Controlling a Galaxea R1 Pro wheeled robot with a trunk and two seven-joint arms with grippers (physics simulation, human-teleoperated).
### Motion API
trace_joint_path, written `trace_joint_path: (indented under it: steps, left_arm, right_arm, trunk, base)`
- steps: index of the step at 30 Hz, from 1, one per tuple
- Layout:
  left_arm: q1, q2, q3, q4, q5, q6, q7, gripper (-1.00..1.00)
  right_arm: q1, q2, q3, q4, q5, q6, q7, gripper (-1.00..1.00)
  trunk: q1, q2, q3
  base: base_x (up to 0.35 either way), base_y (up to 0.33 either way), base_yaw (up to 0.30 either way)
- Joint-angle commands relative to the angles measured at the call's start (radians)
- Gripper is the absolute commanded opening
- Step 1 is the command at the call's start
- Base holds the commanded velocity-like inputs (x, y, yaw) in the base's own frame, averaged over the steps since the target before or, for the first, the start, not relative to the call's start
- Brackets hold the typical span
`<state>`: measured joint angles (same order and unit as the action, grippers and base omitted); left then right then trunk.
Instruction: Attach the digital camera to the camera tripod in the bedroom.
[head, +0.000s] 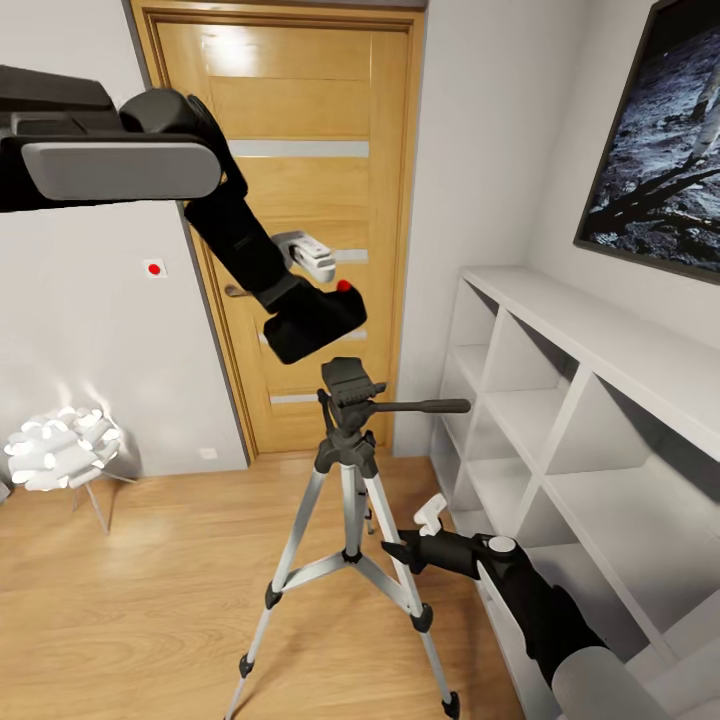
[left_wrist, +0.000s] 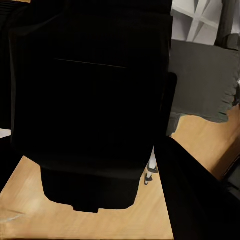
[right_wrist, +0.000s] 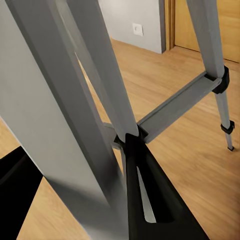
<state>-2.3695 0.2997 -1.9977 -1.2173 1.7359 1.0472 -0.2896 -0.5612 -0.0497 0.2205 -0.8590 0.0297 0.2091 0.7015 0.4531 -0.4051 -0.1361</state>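
camera (head: 312, 322): black box with the red dot on its top corner, hanging in the air in front of the door (head: 300, 130), just above and a bit left of the tripod head

left gripper (head: 305, 300): clamped on the camera. In the left wrist view the camera body (left_wrist: 90, 110) blocks almost everything, with a bit of wood floor (left_wrist: 210, 140) past it

tripod (head: 345, 520): standing on the floor mid-room, three silver legs spread, shelving (head: 560, 400) to its right

head plate (head: 348, 378): black, facing up, with nothing mounted yet. Its handle (head: 425, 406) sticks out to the right

key relation: camera is up and slightly left of the plate, not touching, small gap between them. It looks tilted too, red-dot end higher, so I'd guess it has to level out, slide a touch right and then come straight down

right gripper (head: 405, 550): low down at the right leg (head: 400, 575). From the right wrist view (right_wrist: 75, 190) the fingers look to sit either side of a leg (right_wrist: 85, 100), but honestly I can't tell if it's actually squeezing or just parked there

nearer arm: left by a mile, it already has the camera. Right one seems to be bracing the tripod

risk: nudging the head on the way down could shift the whole stand, probably why the right arm is down there
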Motion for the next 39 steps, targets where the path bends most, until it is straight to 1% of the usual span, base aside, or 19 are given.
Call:
trace_joint_path:
  steps: [1,5,9,14,17,22,23,28,30,32,34,39]
  left_arm:
    - [-0.003,-0.004,-0.006,0.003,-0.024,0.0,-0.03,-1.0]
    - [-0.004,-0.013,-0.017,0.013,-0.063,0.0,-0.082,-1.0]
    - [-0.005,-0.016,-0.02,0.018,-0.085,0.0,-0.105,-1.0]
    - [-0.006,-0.017,-0.018,0.022,-0.095,0.0,-0.123,-1.0]
    - [-0.006,-0.016,-0.016,0.026,-0.098,0.0,-0.144,-1.0]
    - [-0.007,-0.017,-0.015,0.065,-0.101,0.0,-0.21,-1.0]
    - [-0.007,-0.018,-0.015,0.079,-0.101,0.0,-0.237,-1.0]
    - [-0.007,-0.019,-0.016,0.1,-0.102,0.0,-0.276,-1.0]
    - [-0.007,-0.026,-0.018,0.119,-0.102,0.0,-0.314,-1.0]
    - [-0.007,-0.028,-0.019,0.122,-0.102,0.0,-0.333,-1.0]
    - [-0.007,-0.041,-0.022,0.129,-0.11,0.0,-0.37,-1.0]
    - [-0.007,-0.049,-0.023,0.135,-0.135,0.0,-0.393,-1.0]
  right_arm:
    - [0.0,0.0,0.003,-0.002,-0.004,0.001,-0.053,-1.0]
    - [0.0,0.001,0.003,-0.002,-0.004,0.001,-0.056,-1.0]
    - [0.0,0.002,0.004,-0.002,-0.004,0.0,-0.058,-1.0]
    - [0.0,0.002,0.004,-0.002,-0.005,0.0,-0.058,-1.0]
    - [0.0,0.002,0.004,-0.002,-0.004,0.001,-0.059,-1.0]
    - [0.0,0.002,0.005,-0.002,-0.004,0.0,-0.059,-1.0]
    - [0.0,0.002,0.004,-0.002,-0.004,0.0,-0.059,-1.0]
    - [0.0,0.002,0.004,-0.002,-0.005,0.0,-0.059,-1.0]
    - [0.0,0.002,0.004,-0.002,-0.004,0.001,-0.065,-1.0]
    - [0.0,0.002,0.004,-0.002,-0.004,0.001,-0.07,-1.0]
    - [0.0,0.002,0.005,-0.002,-0.004,0.001,-0.076,-1.0]
    - [0.0,0.003,0.005,-0.002,-0.004,0.001,-0.079,-1.0]
  trunk:
    - [0.001,-0.002,-0.003]
    - [0.001,-0.002,-0.003]
    - [0.001,-0.002,-0.003]
    - [0.001,-0.002,-0.003]
    - [0.001,-0.002,-0.003]
    - [0.001,-0.002,-0.003]
    - [0.001,-0.002,-0.003]
    - [0.001,-0.002,-0.003]
    - [0.001,-0.002,-0.003]
    - [0.001,-0.002,-0.003]
    - [0.001,-0.002,-0.003]
    - [0.001,-0.002,-0.003]
  base:
    - [0.0,0.0,0.0]
    - [0.0,0.0,0.0]
    - [0.0,0.0,0.0]
    - [0.0,0.0,0.0]
    - [0.0,0.0,0.0]
    - [0.0,0.0,0.0]
    - [0.0,0.0,0.0]
    - [0.0,0.0,0.0]
    - [0.0,0.0,0.0]
    - [0.0,0.0,0.0]
    - [0.0,0.0,0.0]
    - [0.0,0.0,0.0]
